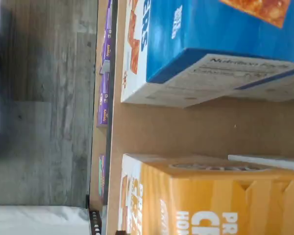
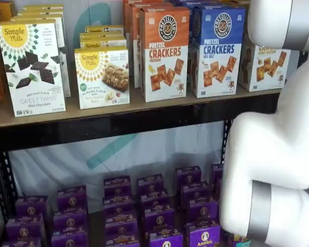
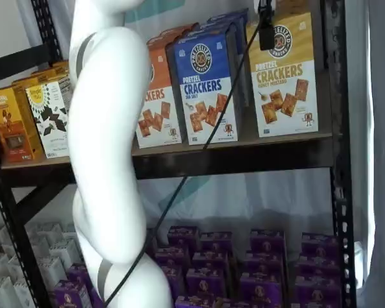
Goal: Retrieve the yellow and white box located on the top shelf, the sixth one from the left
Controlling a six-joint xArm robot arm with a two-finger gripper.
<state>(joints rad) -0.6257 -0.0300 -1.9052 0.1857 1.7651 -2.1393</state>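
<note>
White plastic fills the foreground: the robot's arm (image 3: 109, 160) rises between the onlooker and the racking, a black cable (image 3: 199, 154) trailing up to the hand (image 3: 266, 29). Only a dark sliver of the hand shows, hanging from above in front of the upper corner of the yellow and white box (image 3: 286, 74). It is spread wide with nothing in it, and whether a finger touches the cardboard cannot be told.

The yellow and white box stands upright at the right-hand end of the top shelf (image 3: 244, 157), its front facing out, and seems undisturbed. Just beside it is a blue box (image 3: 208, 90) of crackers, then an orange box (image 3: 155, 102). The wrist view looks along the board at the yellow carton and the blue one, with a bare strip of shelf between them.

By this onlooker's reading, the approach is made and little else. The hand has found the right end of the shelf, yet closing on the carton, drawing it clear of its blue neighbour and carrying it away are all not yet done.

Below and behind, rows of small purple boxes (image 3: 212, 269) sit on the lower level before a pale backdrop.
</note>
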